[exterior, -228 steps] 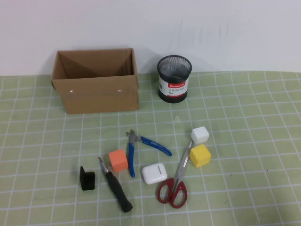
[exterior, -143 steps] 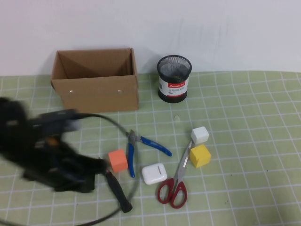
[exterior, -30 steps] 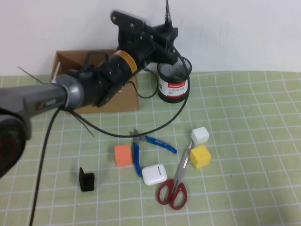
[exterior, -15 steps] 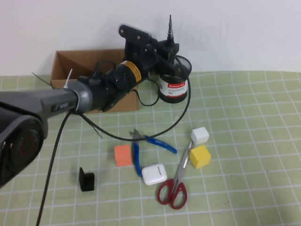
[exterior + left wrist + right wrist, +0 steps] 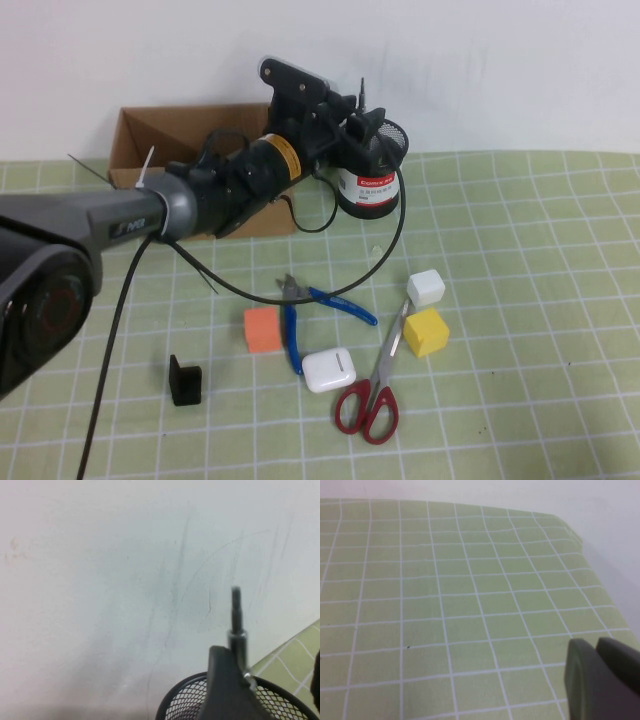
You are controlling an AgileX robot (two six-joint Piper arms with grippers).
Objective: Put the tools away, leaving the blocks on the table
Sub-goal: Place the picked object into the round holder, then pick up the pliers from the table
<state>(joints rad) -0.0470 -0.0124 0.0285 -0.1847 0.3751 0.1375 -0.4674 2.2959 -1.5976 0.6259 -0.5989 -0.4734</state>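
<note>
Screwdriver (image 5: 362,92) dropped lower into round mesh cup (image 5: 371,168)

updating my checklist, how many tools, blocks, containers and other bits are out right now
tools: 3 (screwdriver, pliers, scissors)
blocks: 3 (orange, yellow, white)
containers: 2 (cardboard box, mesh cup)
other: 2 (white case, black bracket)
total: 10

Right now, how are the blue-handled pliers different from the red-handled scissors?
The pliers have slim blue handles spread open in a V; the scissors have red loop handles lying side by side. The pliers have a short metal head pointing toward the cardboard box; the scissors have long, thin blades reaching between the white cube and the yellow cube. Both lie flat on the green mat.
</note>
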